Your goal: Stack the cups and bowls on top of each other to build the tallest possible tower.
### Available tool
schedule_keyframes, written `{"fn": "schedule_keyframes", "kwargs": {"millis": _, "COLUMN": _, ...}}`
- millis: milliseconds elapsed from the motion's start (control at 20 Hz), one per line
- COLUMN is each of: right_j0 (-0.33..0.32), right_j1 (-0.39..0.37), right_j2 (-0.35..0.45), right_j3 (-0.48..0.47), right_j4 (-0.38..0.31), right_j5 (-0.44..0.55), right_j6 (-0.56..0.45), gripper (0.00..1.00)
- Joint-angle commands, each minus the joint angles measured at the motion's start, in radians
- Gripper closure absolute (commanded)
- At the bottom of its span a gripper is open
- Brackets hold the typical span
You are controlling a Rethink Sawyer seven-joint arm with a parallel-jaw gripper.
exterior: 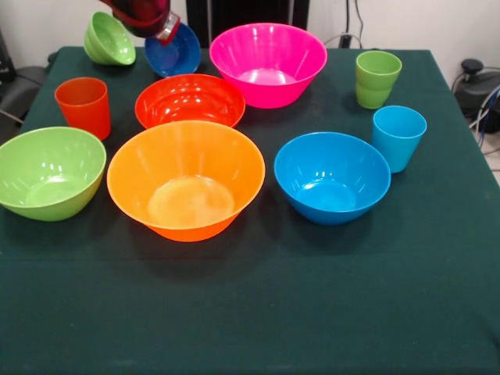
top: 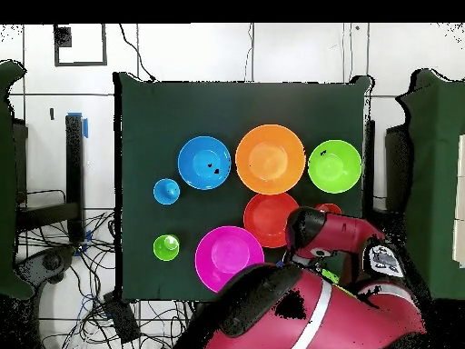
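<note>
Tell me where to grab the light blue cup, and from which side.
Grip the blue cup by its rim, probably coming straight down from above. It stands upright with its mouth open and tapers toward the base, so one finger can go inside the wall. The blue bowl sits close beside it, crowding a sideways approach.

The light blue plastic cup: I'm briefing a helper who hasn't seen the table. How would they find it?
Start from the large pink plastic bowl in the front view, then move right and nearer to the blue plastic bowl. The light blue tapered plastic cup stands upright just right of it, the only blue cup; the lime green plastic cup stands behind.
</note>
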Motion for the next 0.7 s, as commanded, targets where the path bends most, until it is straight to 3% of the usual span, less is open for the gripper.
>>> {"fn": "schedule_keyframes", "kwargs": {"millis": 50, "right_j0": 0.048, "right_j1": -0.015, "right_j2": 0.119, "right_j3": -0.053, "right_j4": 0.042, "right_j5": 0.097, "right_j6": 0.0, "gripper": 1.0}}
{"fn": "schedule_keyframes", "kwargs": {"millis": 500, "right_j0": 0.048, "right_j1": -0.089, "right_j2": 0.11, "right_j3": 0.016, "right_j4": 0.071, "right_j5": 0.128, "right_j6": 0.021, "gripper": 1.0}}
{"fn": "schedule_keyframes", "kwargs": {"millis": 700, "right_j0": 0.049, "right_j1": -0.076, "right_j2": 0.115, "right_j3": -0.018, "right_j4": 0.079, "right_j5": 0.171, "right_j6": 0.011, "gripper": 1.0}}
